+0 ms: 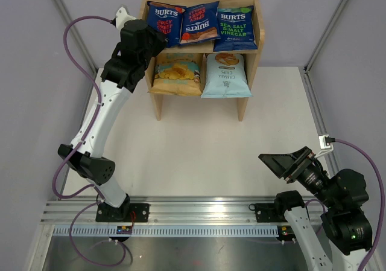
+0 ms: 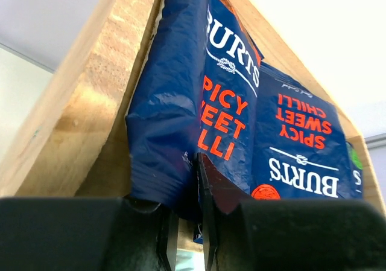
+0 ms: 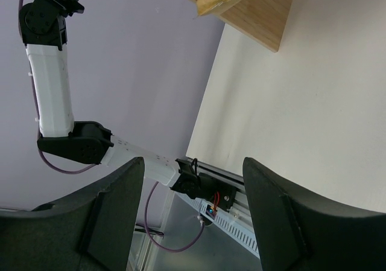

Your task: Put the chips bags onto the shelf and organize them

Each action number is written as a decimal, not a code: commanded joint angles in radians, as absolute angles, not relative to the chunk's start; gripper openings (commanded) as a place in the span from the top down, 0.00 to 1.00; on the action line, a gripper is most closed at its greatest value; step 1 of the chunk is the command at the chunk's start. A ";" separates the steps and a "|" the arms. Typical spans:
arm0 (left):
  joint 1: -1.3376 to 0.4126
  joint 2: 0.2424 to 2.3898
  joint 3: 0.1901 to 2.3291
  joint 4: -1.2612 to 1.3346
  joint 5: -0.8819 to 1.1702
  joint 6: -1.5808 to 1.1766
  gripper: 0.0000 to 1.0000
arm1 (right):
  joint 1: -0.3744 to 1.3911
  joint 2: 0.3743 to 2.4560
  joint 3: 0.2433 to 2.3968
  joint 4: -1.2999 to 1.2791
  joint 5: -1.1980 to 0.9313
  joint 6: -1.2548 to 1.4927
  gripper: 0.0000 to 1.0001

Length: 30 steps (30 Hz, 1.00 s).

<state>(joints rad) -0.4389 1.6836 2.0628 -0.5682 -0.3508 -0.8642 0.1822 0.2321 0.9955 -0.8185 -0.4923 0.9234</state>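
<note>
The left claw point(image 2: 187, 213) is clenched on the bottom seam of the leftmost dark blue bag point(image 2: 181, 102). That bag stands on the upper tier of the shelf point(image 1: 205, 0), at 12 o'clock on the table, tight against the wooden side panel point(image 2: 78, 102) at its 9 o'clock.

The middle blue bag point(image 1: 200, 22), turned the other way up, and the third blue bag point(image 1: 236, 28) follow toward 3 o'clock. The yellow bag point(image 1: 175, 73) and the pale blue bag point(image 1: 225, 75) lean on the lower tier.

All five look shelved, so this step reads as tidying. To do it well, I judge the pinch should take only the seam. The shift should be slow and small, so the crinkly foil neither tears nor drags its neighbour. The bag should end up square and upright.

The right claw point(image 3: 193, 162), released and empty, sits near 4 o'clock.
</note>
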 commanded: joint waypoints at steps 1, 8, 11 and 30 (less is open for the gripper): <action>-0.430 1.692 2.031 -0.589 -0.227 -0.907 0.80 | 0.186 0.218 0.994 -0.773 -0.522 0.933 0.26; -0.423 1.680 1.982 -0.541 -0.173 -0.936 0.78 | 0.186 0.218 0.996 -0.779 -0.522 0.933 0.26; -0.410 1.678 1.993 -0.558 -0.176 -0.928 0.71 | 0.186 0.215 0.997 -0.781 -0.523 0.933 0.26; -0.388 1.525 1.922 -0.626 -0.244 -0.801 0.32 | 0.186 0.273 1.045 -0.856 -0.454 0.758 0.25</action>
